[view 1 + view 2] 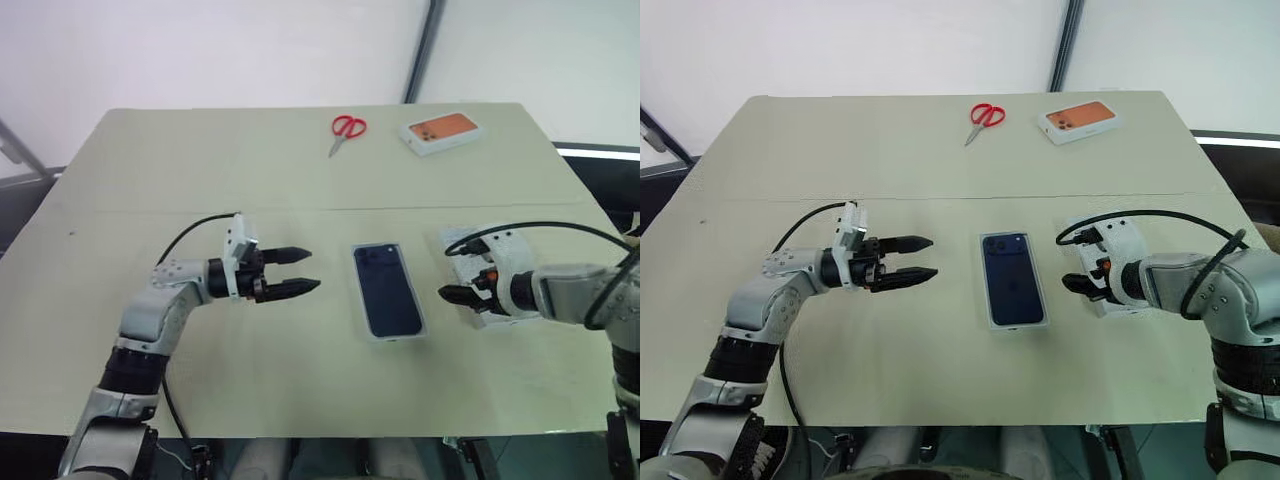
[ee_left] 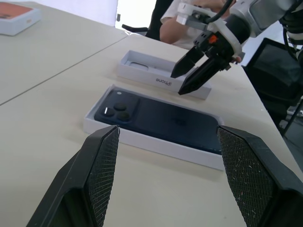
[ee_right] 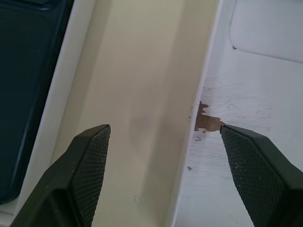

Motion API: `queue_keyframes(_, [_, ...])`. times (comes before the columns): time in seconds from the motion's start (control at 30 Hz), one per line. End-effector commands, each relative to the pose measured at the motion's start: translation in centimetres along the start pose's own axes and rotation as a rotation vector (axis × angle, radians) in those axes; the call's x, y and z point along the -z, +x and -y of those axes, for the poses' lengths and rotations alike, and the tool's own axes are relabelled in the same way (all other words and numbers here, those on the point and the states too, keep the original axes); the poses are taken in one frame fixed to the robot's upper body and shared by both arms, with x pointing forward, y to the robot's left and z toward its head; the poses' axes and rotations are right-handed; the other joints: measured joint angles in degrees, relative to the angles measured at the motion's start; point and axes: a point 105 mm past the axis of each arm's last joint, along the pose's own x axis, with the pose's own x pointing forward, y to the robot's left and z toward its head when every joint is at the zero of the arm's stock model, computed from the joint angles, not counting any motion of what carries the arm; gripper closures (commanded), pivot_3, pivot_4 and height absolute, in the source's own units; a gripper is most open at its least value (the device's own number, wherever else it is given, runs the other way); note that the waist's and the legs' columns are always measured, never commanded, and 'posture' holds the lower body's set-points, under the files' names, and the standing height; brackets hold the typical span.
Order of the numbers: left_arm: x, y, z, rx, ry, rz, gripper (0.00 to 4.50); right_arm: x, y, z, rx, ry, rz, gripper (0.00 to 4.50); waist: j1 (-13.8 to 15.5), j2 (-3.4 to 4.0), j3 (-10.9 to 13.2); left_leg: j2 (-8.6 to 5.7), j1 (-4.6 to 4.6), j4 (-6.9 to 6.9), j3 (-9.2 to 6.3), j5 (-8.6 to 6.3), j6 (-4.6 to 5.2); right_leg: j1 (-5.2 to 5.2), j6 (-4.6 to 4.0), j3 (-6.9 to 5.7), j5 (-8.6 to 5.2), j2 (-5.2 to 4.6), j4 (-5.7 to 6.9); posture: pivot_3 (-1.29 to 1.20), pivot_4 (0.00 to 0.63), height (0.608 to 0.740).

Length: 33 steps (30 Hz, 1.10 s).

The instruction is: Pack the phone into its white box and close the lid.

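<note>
One beige table (image 1: pixel 300 380), white wall (image 1: pixel 200 50)

The phone (image 1: pixel 388 289) lies in the white box (image 2: pixel 142 140), the lid (image 2: pixel 142 71) just right.

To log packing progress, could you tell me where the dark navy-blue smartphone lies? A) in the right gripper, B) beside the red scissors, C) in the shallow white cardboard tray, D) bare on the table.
C: the smartphone lies in the white tray, whose rim frames it.
</note>
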Motion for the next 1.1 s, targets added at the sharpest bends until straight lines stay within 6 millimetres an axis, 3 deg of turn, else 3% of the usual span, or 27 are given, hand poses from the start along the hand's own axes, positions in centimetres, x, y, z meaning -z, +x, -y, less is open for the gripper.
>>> queue_keyframes(0.03, [-0.7,0.0,0.7,0.004,0.034,0.017,1.08,-0.4,-0.4,0.4,0.027,-0.023,-0.01,0.64,0.05,0.0,0.0,0.01,0.0,-0.01,0.0,0.0,0.0,0.0,0.0,0.0,0.0,0.01,0.0,0.0,0.15,0.74])
queue_keyframes(0.13, [-0.4,-0.1,1.0,-0.004,0.048,0.012,1.08,-0.3,-0.2,0.3,0.018,-0.026,-0.026,0.64,0.1,0.0,0.0,0.01,-0.01,-0.01,0.0,0.0,0.0,0.0,0.0,0.0,0.0,0.0,-0.02,0.0,0.15,0.74])
queue_keyframes(0.23, [-0.2,-0.1,1.1,-0.009,0.061,0.005,1.08,0.0,0.1,0.4,0.034,-0.033,-0.043,1.41,0.14,0.0,0.0,0.01,-0.01,0.01,0.0,0.0,0.0,0.0,0.0,0.0,0.0,0.0,-0.02,0.0,0.15,0.74])
queue_keyframes(0.43, [-0.3,-0.1,0.8,-0.017,0.064,0.01,1.08,0.8,0.6,0.4,0.075,-0.048,-0.065,4.35,0.15,0.0,0.0,0.01,-0.01,0.01,0.0,0.0,0.0,0.0,0.0,0.0,0.0,0.0,-0.02,0.0,0.15,0.74])
queue_keyframes(0.6, [-0.5,-0.1,0.6,-0.02,0.059,0.01,1.08,0.3,0.7,0.5,0.074,-0.019,-0.036,4.46,0.15,0.0,0.0,0.01,-0.01,0.01,0.0,0.0,0.0,0.01,0.0,-0.01,0.0,0.01,-0.02,0.0,0.15,0.74])
queue_keyframes(0.83, [-1.5,-0.8,-0.9,-0.059,0.036,0.039,1.08,-6.9,-0.7,-1.8,-0.257,0.292,0.319,4.46,-0.15,0.05,0.07,0.04,-0.03,-0.03,0.03,0.0,0.0,-0.07,0.0,0.02,0.0,0.07,0.02,0.0,0.15,0.74])
queue_keyframes(0.87, [-1.7,-0.9,-1.1,-0.065,0.033,0.046,1.08,-7.5,-1.1,-2.2,-0.291,0.296,0.354,4.46,-0.12,0.06,0.07,0.06,-0.03,-0.01,0.03,0.0,0.0,-0.06,0.0,0.02,0.01,0.09,0.02,0.0,0.15,0.74])
queue_keyframes(0.97, [-2.1,-1.2,-1.4,-0.081,0.032,0.056,1.08,-11.7,-3.7,-3.3,-0.479,0.417,0.581,4.46,-0.1,0.08,0.08,0.06,-0.04,-0.02,0.01,0.01,-0.01,-0.06,0.0,0.01,0.01,0.1,0.02,0.0,0.15,0.74])
queue_keyframes(1.03, [-2.2,-1.2,-1.5,-0.083,0.031,0.059,1.08,-12.7,-4.3,-4.5,-0.594,0.472,0.636,4.46,-0.13,0.08,0.07,0.05,-0.03,-0.01,0.02,0.02,-0.02,-0.07,0.0,0.04,0.01,0.09,0.07,0.0,0.15,0.74])
queue_keyframes(1.1, [-2.4,-1.2,-1.5,-0.086,0.028,0.072,1.08,-12.3,-4.1,-6.6,-0.724,0.485,0.629,4.46,-0.03,0.07,0.06,0.06,-0.02,-0.02,0.0,0.02,-0.03,-0.07,0.0,0.05,0.01,0.1,0.07,0.0,0.15,0.74])
